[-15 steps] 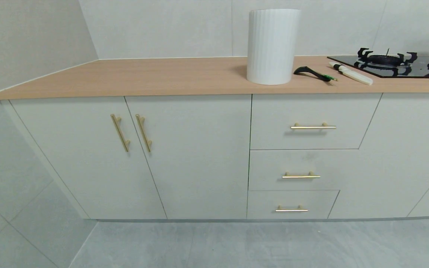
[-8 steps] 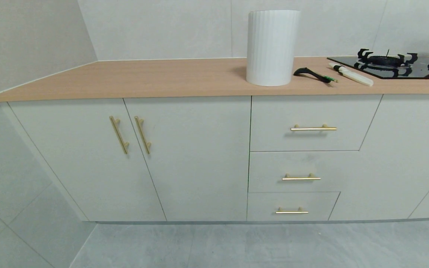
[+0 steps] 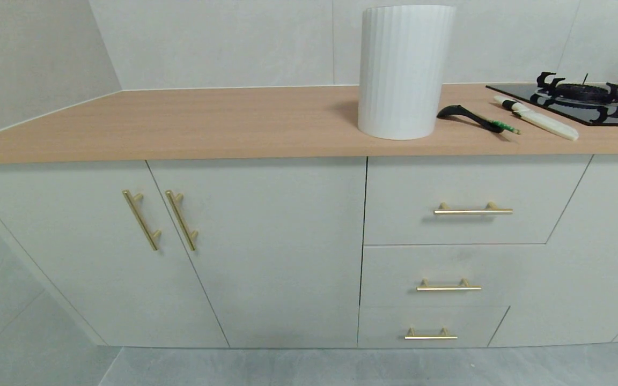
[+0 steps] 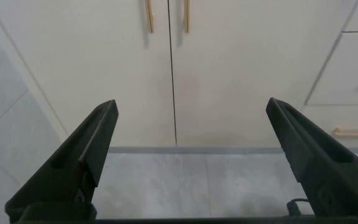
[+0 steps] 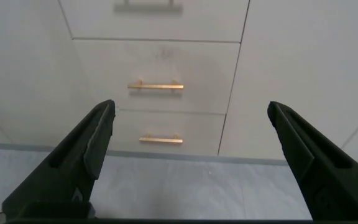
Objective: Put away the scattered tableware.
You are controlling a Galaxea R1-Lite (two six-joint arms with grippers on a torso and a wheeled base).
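On the wooden countertop (image 3: 207, 123) stands a tall white ribbed cylinder holder (image 3: 401, 72). Just right of it lie a black utensil with a green tip (image 3: 472, 118) and a cream knife with a black band (image 3: 537, 117). My left gripper (image 4: 191, 112) hangs low with its fingers wide open, facing the double cabinet doors (image 4: 169, 68) and the floor. My right gripper (image 5: 191, 112) is open too, pointing at the lower drawers (image 5: 157, 87). Nothing sits between either pair of fingers.
A black gas hob (image 3: 582, 96) occupies the counter's far right. Below the counter are two doors with gold handles (image 3: 161, 220) and three stacked drawers with gold handles (image 3: 472, 210). Grey tiled floor (image 3: 309, 367) runs in front; a wall corner closes the left side.
The whole head picture has shifted: the counter and cabinets appear larger and nearer, so the camera has moved closer. The holder and utensils keep their places on the counter.
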